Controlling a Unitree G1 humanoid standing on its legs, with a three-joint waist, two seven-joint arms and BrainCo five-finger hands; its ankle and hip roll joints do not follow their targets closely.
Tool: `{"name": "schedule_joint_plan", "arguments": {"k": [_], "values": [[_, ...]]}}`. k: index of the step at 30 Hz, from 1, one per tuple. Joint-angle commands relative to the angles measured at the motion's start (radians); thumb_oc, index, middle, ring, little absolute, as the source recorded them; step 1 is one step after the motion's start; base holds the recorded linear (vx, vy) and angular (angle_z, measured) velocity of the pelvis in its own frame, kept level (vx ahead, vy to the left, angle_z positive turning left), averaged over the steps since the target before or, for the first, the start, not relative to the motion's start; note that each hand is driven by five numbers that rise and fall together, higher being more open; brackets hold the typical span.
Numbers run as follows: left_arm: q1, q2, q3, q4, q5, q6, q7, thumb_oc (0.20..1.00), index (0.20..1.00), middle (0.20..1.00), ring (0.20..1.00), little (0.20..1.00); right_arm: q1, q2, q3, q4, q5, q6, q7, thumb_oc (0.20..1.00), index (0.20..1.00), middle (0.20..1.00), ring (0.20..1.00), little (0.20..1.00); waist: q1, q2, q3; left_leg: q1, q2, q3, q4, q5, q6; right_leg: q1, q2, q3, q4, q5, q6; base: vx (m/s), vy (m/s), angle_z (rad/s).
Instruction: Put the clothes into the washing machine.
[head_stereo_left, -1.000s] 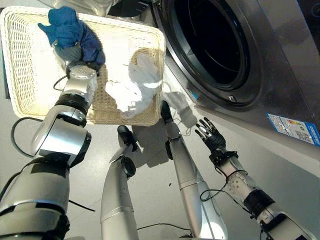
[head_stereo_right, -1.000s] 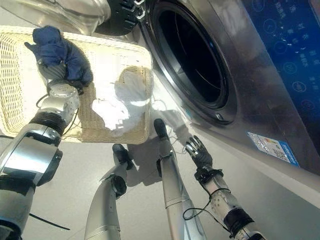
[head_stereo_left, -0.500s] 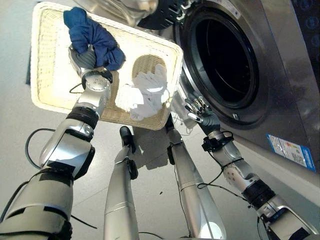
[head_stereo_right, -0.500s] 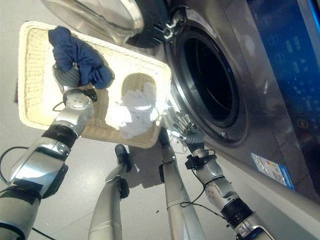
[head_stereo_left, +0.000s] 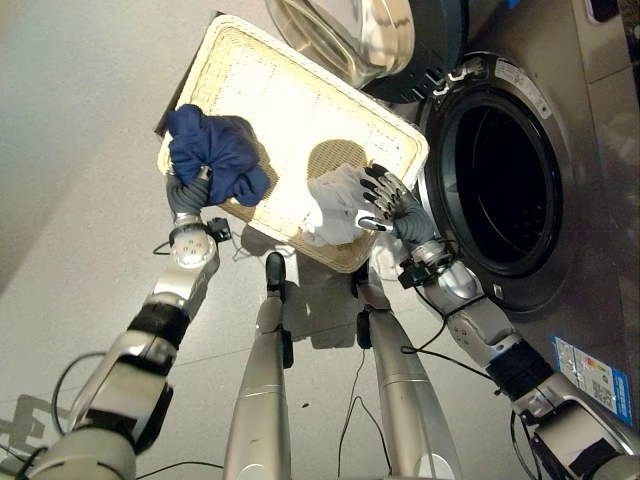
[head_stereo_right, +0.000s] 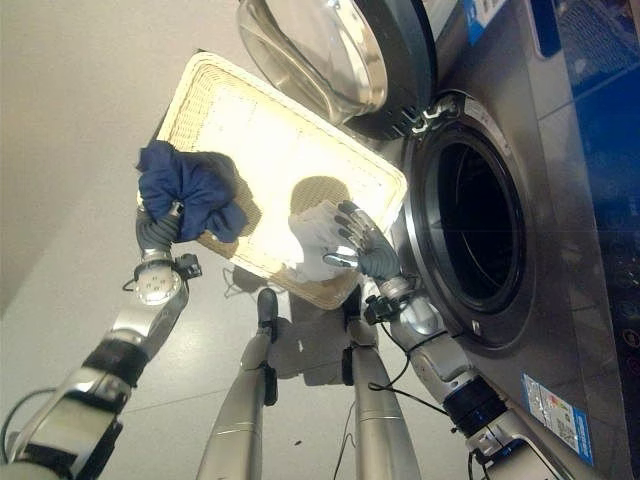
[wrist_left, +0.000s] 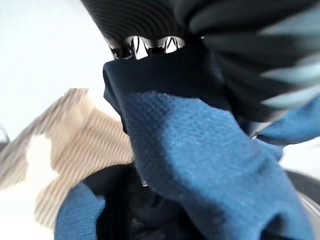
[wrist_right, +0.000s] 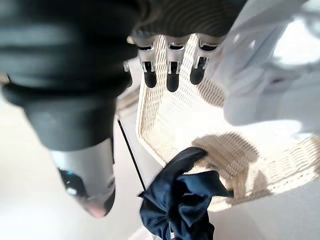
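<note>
At centre left of the left eye view, the left hand (head_stereo_left: 187, 195) is raised over the near corner of the basket (head_stereo_left: 262, 85), fingers closed round a bunched blue cloth (head_stereo_left: 215, 158) that hangs over the rim. Right of centre, the right hand (head_stereo_left: 396, 206) reaches over the basket's near right corner with fingers spread and straight, tips at a white cloth (head_stereo_left: 335, 203) heaped inside; whether they touch it I cannot tell. The basket is raised above the grey floor (head_stereo_left: 80, 120), hard against the washer (head_stereo_left: 580, 200). Drum opening (head_stereo_left: 500, 180) at right is dark. The open door (head_stereo_left: 385, 40), upper centre, stands over the basket's far edge.
</note>
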Motion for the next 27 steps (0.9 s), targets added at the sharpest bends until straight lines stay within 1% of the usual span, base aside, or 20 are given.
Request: {"name": "schedule_joint_plan", "arguments": {"k": [1, 2, 5, 8, 9, 10, 12, 13, 16, 17, 19, 21, 24, 27], "values": [[-0.032, -0.026, 0.017, -0.082, -0.045, -0.072, -0.146, 0.2, 0.2, 0.2, 0.2, 0.2, -0.003, -0.033, -0.01, -0.085, -0.093, 0.023, 0.008, 1.0, 1.0, 1.0, 1.0, 1.0, -0.023, 0.067, -0.011, -0.004, -0.092, 0.064, 0.029, -0.051, 0.042, 0.09, 0.047, -0.065, -0.085, -0.049, 0.031, -0.04, -0.051, 0.03], [-0.011, -0.032, 0.001, -0.143, -0.078, -0.07, -0.216, 0.2, 0.2, 0.2, 0.2, 0.2, -0.037, -0.041, 0.007, -0.075, -0.121, 0.047, 0.019, 1.0, 1.0, 1.0, 1.0, 1.0, -0.01, 0.072, -0.011, -0.005, -0.094, 0.059, 0.028, -0.048, 0.045, 0.092, 0.041, -0.076, -0.085, -0.049, 0.032, -0.04, -0.051, 0.04], [-0.003, -0.039, -0.01, -0.182, -0.116, -0.064, -0.285, 0.2, 0.2, 0.2, 0.2, 0.2, -0.066, -0.049, 0.022, -0.059, -0.127, 0.069, 0.038, 1.0, 1.0, 1.0, 1.0, 1.0, -0.002, 0.077, -0.011, -0.002, -0.097, 0.057, 0.023, -0.045, 0.047, 0.098, 0.037, -0.084, -0.09, -0.047, 0.032, -0.02, -0.027, 0.1], [-0.002, -0.043, -0.063, -0.25, -0.178, -0.042, -0.405, 0.2, 0.2, 0.2, 0.2, 0.2, -0.111, -0.05, 0.066, -0.037, -0.121, 0.115, 0.066, 1.0, 1.0, 1.0, 1.0, 1.0, 0.009, 0.082, -0.011, 0.004, -0.102, 0.053, 0.017, -0.041, 0.052, 0.105, 0.031, -0.095, -0.098, -0.039, 0.035, -0.02, -0.027, 0.06], [-0.002, -0.043, -0.067, -0.255, -0.184, -0.038, -0.417, 0.2, 0.2, 0.2, 0.2, 0.2, -0.114, -0.051, 0.071, -0.035, -0.12, 0.117, 0.068, 1.0, 1.0, 1.0, 1.0, 1.0, 0.01, 0.082, -0.011, 0.005, -0.102, 0.052, 0.016, -0.04, 0.052, 0.106, 0.031, -0.096, -0.099, -0.038, 0.036, -0.01, -0.015, 0.03], [-0.002, -0.042, -0.082, -0.276, -0.202, -0.028, -0.452, 0.2, 0.2, 0.2, 0.2, 0.2, -0.123, -0.052, 0.083, -0.033, -0.127, 0.134, 0.075, 1.0, 1.0, 1.0, 1.0, 1.0, 0.011, 0.081, -0.011, 0.007, -0.104, 0.052, 0.014, -0.039, 0.053, 0.109, 0.03, -0.098, -0.104, -0.035, 0.037, 0.0, 0.0, 0.0], [-0.003, -0.041, -0.088, -0.283, -0.209, -0.022, -0.461, 0.2, 0.2, 0.2, 0.2, 0.2, -0.126, -0.053, 0.087, -0.032, -0.129, 0.135, 0.075, 1.0, 1.0, 1.0, 1.0, 1.0, 0.011, 0.081, -0.011, 0.008, -0.103, 0.053, 0.012, -0.039, 0.053, 0.111, 0.03, -0.097, -0.106, -0.034, 0.037, 0.0, 0.0, 0.0], [-0.006, -0.038, -0.123, -0.321, -0.247, 0.004, -0.519, 0.2, 0.2, 0.2, 0.2, 0.2, -0.142, -0.062, 0.116, -0.032, -0.111, 0.149, 0.083, 1.0, 1.0, 1.0, 1.0, 1.0, 0.01, 0.08, -0.011, 0.014, -0.103, 0.055, 0.002, -0.035, 0.057, 0.115, 0.032, -0.097, -0.117, -0.024, 0.039, 0.0, 0.0, 0.0], [-0.013, -0.034, -0.147, -0.341, -0.277, 0.026, -0.551, 0.2, 0.2, 0.2, 0.2, 0.2, -0.15, -0.067, 0.138, -0.028, -0.112, 0.155, 0.093, 1.0, 1.0, 1.0, 1.0, 1.0, 0.008, 0.08, -0.011, 0.024, -0.103, 0.058, -0.009, -0.032, 0.059, 0.123, 0.031, -0.099, -0.131, -0.016, 0.042, 0.0, 0.0, 0.0], [-0.017, -0.031, -0.163, -0.358, -0.293, 0.047, -0.563, 0.2, 0.2, 0.2, 0.2, 0.2, -0.155, -0.072, 0.153, -0.03, -0.098, 0.164, 0.1, 1.0, 1.0, 1.0, 1.0, 1.0, 0.007, 0.08, -0.011, 0.029, -0.103, 0.061, -0.016, -0.03, 0.06, 0.127, 0.029, -0.099, -0.138, -0.01, 0.044, 0.0, 0.0, 0.0], [-0.017, -0.026, -0.179, -0.372, -0.298, 0.06, -0.568, 0.2, 0.2, 0.2, 0.2, 0.2, -0.158, -0.075, 0.166, -0.03, -0.077, 0.171, 0.116, 1.0, 1.0, 1.0, 1.0, 1.0, 0.006, 0.08, -0.011, 0.031, -0.102, 0.062, -0.017, -0.03, 0.061, 0.128, 0.029, -0.099, -0.141, -0.006, 0.045, 0.0, 0.0, 0.0], [-0.018, -0.023, -0.186, -0.376, -0.299, 0.063, -0.566, 0.2, 0.2, 0.2, 0.2, 0.2, -0.16, -0.077, 0.172, -0.032, -0.07, 0.173, 0.116, 1.0, 1.0, 1.0, 1.0, 1.0, 0.005, 0.079, -0.011, 0.032, -0.102, 0.063, -0.018, -0.029, 0.061, 0.128, 0.029, -0.099, -0.142, -0.005, 0.046, 0.0, 0.0, 0.0], [-0.015, -0.015, -0.211, -0.389, -0.312, 0.072, -0.545, 0.2, 0.2, 0.2, 0.2, 0.2, -0.154, -0.077, 0.195, -0.045, 0.021, 0.183, 0.135, 1.0, 1.0, 1.0, 1.0, 1.0, 0.004, 0.078, -0.011, 0.038, -0.099, 0.067, -0.028, -0.026, 0.062, 0.132, 0.028, -0.101, -0.153, 0.003, 0.048, 0.0, 0.0, 0.0], [-0.011, -0.017, -0.217, -0.387, -0.313, 0.076, -0.537, 0.2, 0.2, 0.2, 0.2, 0.2, -0.149, -0.07, 0.203, -0.055, 0.058, 0.187, 0.144, 1.0, 1.0, 1.0, 1.0, 1.0, 0.004, 0.075, -0.011, 0.039, -0.098, 0.069, -0.031, -0.024, 0.063, 0.132, 0.027, -0.103, -0.156, 0.006, 0.05, 0.0, 0.0, 0.0]]}}
